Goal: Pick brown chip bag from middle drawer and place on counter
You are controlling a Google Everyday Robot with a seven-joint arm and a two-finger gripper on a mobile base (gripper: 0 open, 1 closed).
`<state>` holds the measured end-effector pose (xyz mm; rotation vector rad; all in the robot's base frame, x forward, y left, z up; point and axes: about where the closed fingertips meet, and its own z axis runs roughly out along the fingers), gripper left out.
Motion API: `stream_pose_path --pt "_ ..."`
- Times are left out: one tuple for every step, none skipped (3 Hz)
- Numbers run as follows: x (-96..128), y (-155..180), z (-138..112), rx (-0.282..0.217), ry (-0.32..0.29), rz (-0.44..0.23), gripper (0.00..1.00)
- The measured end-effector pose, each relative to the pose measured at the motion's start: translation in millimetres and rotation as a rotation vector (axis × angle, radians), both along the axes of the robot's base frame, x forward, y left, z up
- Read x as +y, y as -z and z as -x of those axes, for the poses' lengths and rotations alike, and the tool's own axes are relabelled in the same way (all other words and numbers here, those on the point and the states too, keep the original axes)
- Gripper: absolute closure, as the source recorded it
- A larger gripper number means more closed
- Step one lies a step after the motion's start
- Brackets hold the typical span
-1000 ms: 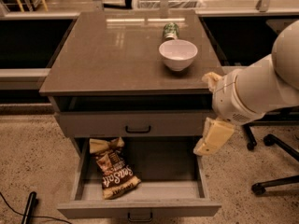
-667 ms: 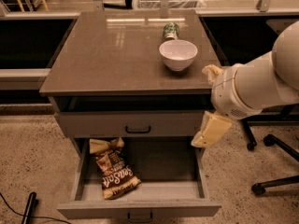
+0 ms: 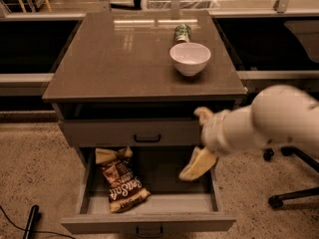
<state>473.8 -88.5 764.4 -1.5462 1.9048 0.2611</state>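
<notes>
The brown chip bag [image 3: 119,179] lies flat on the left side of the floor of the open middle drawer [image 3: 172,203], its cream ends pointing back and front. The counter [image 3: 124,59] is the glossy grey-brown top above it. My gripper [image 3: 192,143] hangs at the end of the white arm over the drawer's right side, in front of the upper drawer front and well to the right of the bag. Its cream fingers [image 3: 197,164] are spread apart and hold nothing.
A white bowl [image 3: 190,58] and a green can [image 3: 182,33] stand at the counter's back right. The shallower upper drawer front [image 3: 134,132] is closed. A chair base [image 3: 291,195] stands on the floor to the right, and a black object [image 3: 31,220] lies at the lower left.
My arm and gripper have moved left and down, from beside the cabinet's right edge to above the right side of the open drawer. The bag has not moved.
</notes>
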Motion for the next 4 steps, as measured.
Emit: stream_pose_path --pt "39 75 8 0.009 -0.04 -0.079 0.0" --pt "41 101 -14 -0.075 -0.057 -0.149 0.0" --pt "41 103 -18 -0.114 -0.105 -0.134 0.0" --pt "51 121 -25 -0.066 -0.115 -0.128 0.0"
